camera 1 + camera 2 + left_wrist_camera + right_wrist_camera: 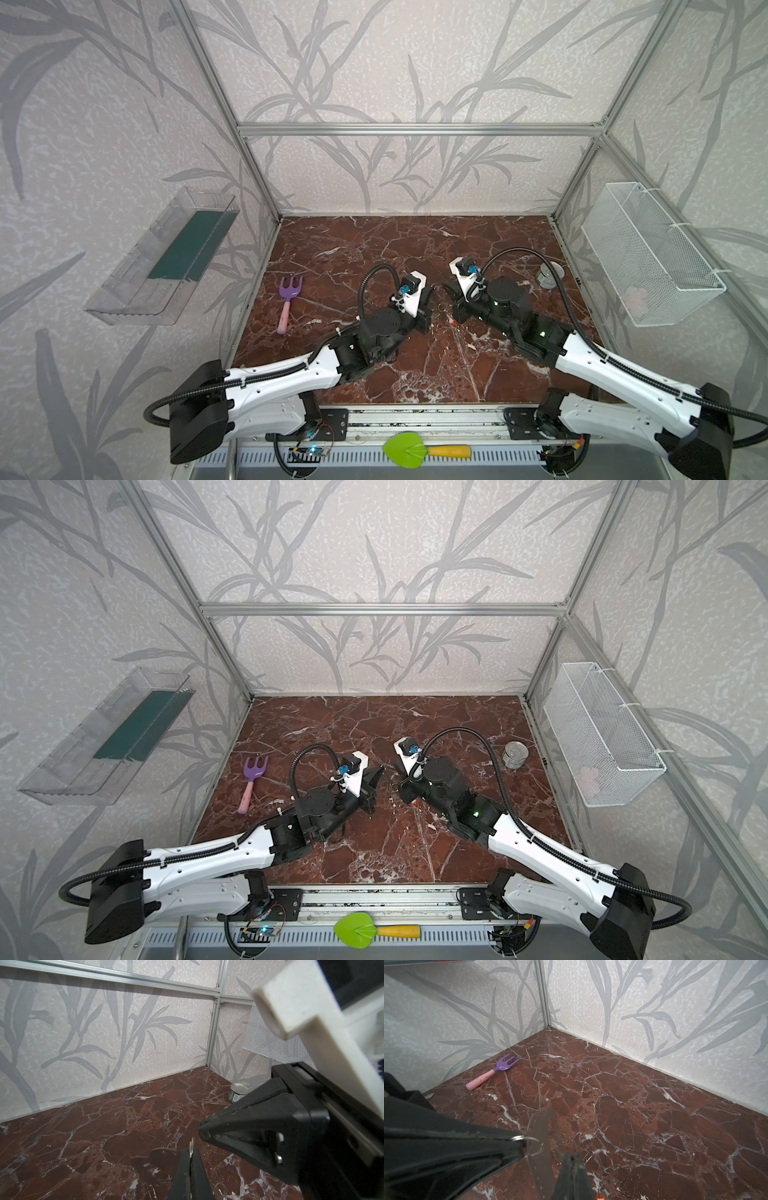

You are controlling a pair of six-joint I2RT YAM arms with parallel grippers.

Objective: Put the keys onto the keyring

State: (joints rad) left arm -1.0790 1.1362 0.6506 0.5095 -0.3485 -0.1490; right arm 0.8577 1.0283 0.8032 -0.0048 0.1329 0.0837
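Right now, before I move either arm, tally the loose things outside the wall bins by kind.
Toy garden tools: 2, purple fork and green trowel
Cans: 1, tin can
Keys: 1, key with red tag
Wire rings: 1, keyring
Total: 5

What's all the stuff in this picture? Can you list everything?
toy fork: one, purple with pink handle, left side of the table
tin can: one, silver, far right of the table
toy shovel: one, green with yellow handle, front rail
clear bin: one, see-through, left wall
wire basket: one, white, right wall
keys: one set, red tag, by the right gripper
keyring: one, silver, in the left gripper
table: one, red-brown marble
left gripper: one, black, shut on the keyring
right gripper: one, black, shut
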